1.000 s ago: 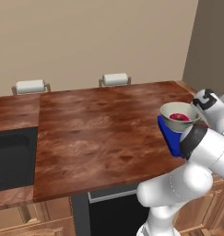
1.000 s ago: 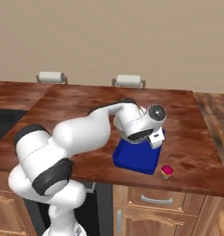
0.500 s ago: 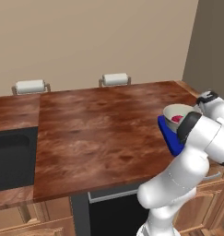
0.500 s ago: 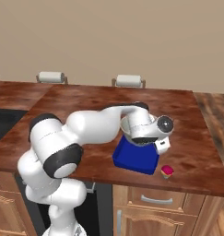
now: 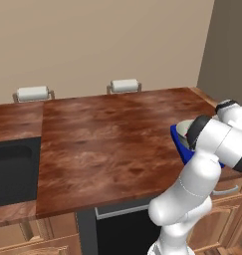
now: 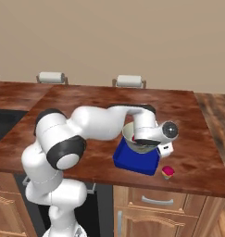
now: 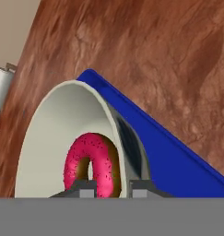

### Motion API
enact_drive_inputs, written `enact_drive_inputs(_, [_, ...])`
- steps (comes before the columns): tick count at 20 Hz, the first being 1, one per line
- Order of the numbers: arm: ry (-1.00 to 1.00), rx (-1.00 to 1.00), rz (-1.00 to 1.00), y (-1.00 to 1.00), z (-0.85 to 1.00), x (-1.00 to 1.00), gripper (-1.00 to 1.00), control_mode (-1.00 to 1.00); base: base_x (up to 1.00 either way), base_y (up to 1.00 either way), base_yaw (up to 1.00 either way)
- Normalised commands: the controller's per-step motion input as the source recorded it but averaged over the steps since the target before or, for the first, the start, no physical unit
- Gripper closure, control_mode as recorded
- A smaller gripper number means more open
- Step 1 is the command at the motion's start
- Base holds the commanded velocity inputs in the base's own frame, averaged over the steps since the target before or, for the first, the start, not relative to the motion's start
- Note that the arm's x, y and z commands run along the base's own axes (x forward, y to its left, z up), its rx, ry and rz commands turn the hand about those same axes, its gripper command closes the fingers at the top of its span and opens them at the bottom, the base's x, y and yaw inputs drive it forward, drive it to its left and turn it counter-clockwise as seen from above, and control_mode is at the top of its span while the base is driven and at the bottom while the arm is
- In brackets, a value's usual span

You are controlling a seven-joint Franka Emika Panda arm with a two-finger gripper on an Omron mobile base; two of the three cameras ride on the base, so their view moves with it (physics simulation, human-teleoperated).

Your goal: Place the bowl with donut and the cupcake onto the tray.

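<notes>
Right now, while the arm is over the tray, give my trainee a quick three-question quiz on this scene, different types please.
1. True or false: the cupcake already sits on the tray.
2. Multiple choice: the donut lies A) on the bare counter, B) inside the bowl, C) on the tray beside the bowl.
3. Short answer: where do the tool's two fingertips stand relative to the bowl's rim?

Key
1. False: it stands on the counter, just off the tray's near right corner.
2. B.
3. One on each side of the rim, one inside by the donut and one outside.
</notes>
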Motion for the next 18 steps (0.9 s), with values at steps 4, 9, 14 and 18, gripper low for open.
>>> enact_drive_inputs(4, [0.0,0.0,0.0,0.0,0.0,0.02,-1.0,-1.0,0.0,0.0,0.0])
enact_drive_inputs(9, [0.0,0.0,-0.02,-0.05,0.15,0.01,-1.0,-1.0,0.0,0.0,0.0])
enact_drive_inputs(14, [0.07,0.01,-0.11,-0.3,0.57,-0.01,-1.0,-1.0,0.0,0.0,0.0])
enact_drive_inputs(18, [0.09,0.0,-0.08,-0.27,0.51,-0.34,-1.0,-1.0,0.0,0.0,0.0])
